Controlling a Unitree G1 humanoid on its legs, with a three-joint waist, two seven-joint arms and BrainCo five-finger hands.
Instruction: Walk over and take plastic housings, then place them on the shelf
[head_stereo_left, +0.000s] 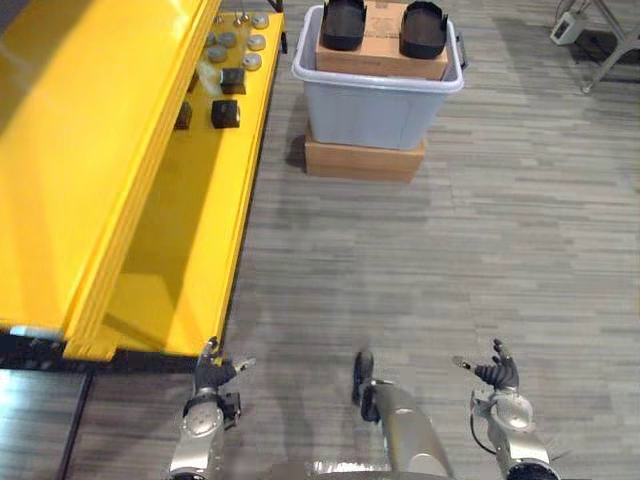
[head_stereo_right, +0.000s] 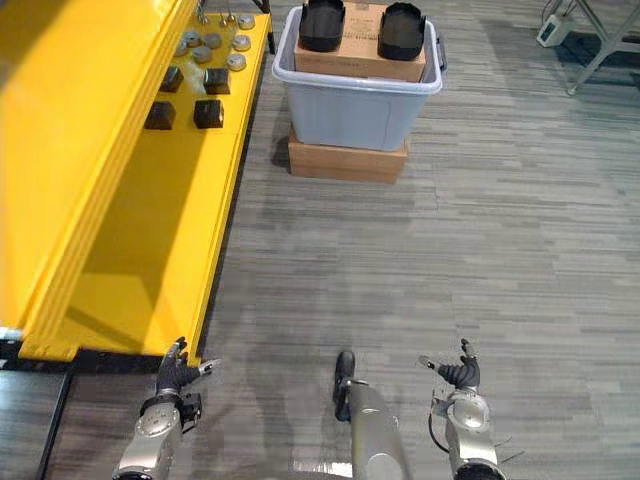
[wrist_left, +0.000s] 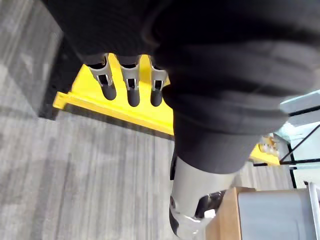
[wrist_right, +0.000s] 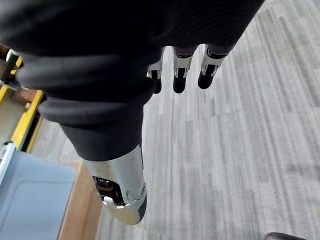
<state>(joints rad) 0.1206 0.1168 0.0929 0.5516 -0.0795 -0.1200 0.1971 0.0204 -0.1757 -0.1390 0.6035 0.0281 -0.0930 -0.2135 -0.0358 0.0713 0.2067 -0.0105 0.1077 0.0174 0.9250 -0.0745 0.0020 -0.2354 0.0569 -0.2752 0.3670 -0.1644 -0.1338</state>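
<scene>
Two black plastic housings (head_stereo_left: 343, 22) (head_stereo_left: 422, 30) rest side by side on a cardboard box (head_stereo_left: 385, 50) inside a grey bin (head_stereo_left: 375, 108), far ahead on the floor. The yellow shelf (head_stereo_left: 190, 230) runs along the left. My left hand (head_stereo_left: 212, 375) hangs low by the shelf's near corner, and its fingers (wrist_left: 132, 85) are relaxed and hold nothing. Over bare floor at the lower right, my right hand (head_stereo_left: 497, 373) is also open and its fingers (wrist_right: 180, 75) are empty. Both hands are far from the housings.
The bin stands on a flat cardboard box (head_stereo_left: 362, 160). Small grey round parts (head_stereo_left: 240, 45) and black blocks (head_stereo_left: 225, 113) lie at the shelf's far end. A metal stand (head_stereo_left: 605, 45) and a white device (head_stereo_left: 567, 27) are at the far right. Grey plank floor lies between me and the bin.
</scene>
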